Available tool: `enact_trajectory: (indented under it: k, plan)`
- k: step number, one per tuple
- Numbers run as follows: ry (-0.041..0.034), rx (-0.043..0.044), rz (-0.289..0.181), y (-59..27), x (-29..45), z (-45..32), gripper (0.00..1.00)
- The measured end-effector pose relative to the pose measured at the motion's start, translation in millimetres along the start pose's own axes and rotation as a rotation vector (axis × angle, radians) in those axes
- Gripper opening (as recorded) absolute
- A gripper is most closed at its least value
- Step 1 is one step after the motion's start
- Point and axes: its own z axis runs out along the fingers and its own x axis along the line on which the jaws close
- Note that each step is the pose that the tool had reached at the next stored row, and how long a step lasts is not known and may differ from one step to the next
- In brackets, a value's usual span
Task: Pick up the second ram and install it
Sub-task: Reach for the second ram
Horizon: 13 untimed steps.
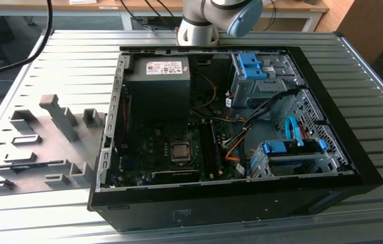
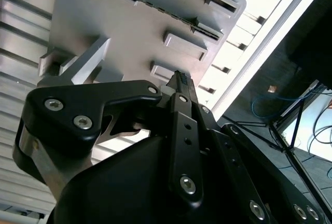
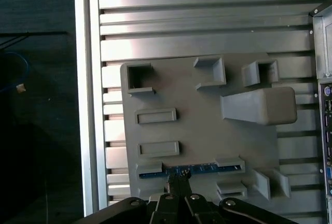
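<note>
Gray fixture: flat gray plastic plate with raised blocks [image 3: 197,110] on the ribbed aluminium table [image 3: 207,32], at nine o'clock of the open black computer case [image 1: 357,170] in the exterior view.
Second ram: long, thin dark memory stick with a bluish edge [image 3: 202,169], seated in two slotted holders near the plate's edge.
Gripper: black two-finger gripper [image 3: 179,180], tips pinched narrow, nothing visibly clamped.
Relation: the stick lies well below the tips, off to one side. Not touching.
Long axis: crosswise to the gripper's approach, along the spread of its linkage.
Slots: motherboard memory slots [image 1: 213,147], inside the case and well apart from the stick.
</note>
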Motion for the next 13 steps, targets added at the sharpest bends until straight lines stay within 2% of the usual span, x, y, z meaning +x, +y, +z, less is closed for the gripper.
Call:
enact_trajectory:
  k: [13]
  plan:
    - [0.0000,0.0000,0.000,-4.8,-0.4,10.5,0.11]
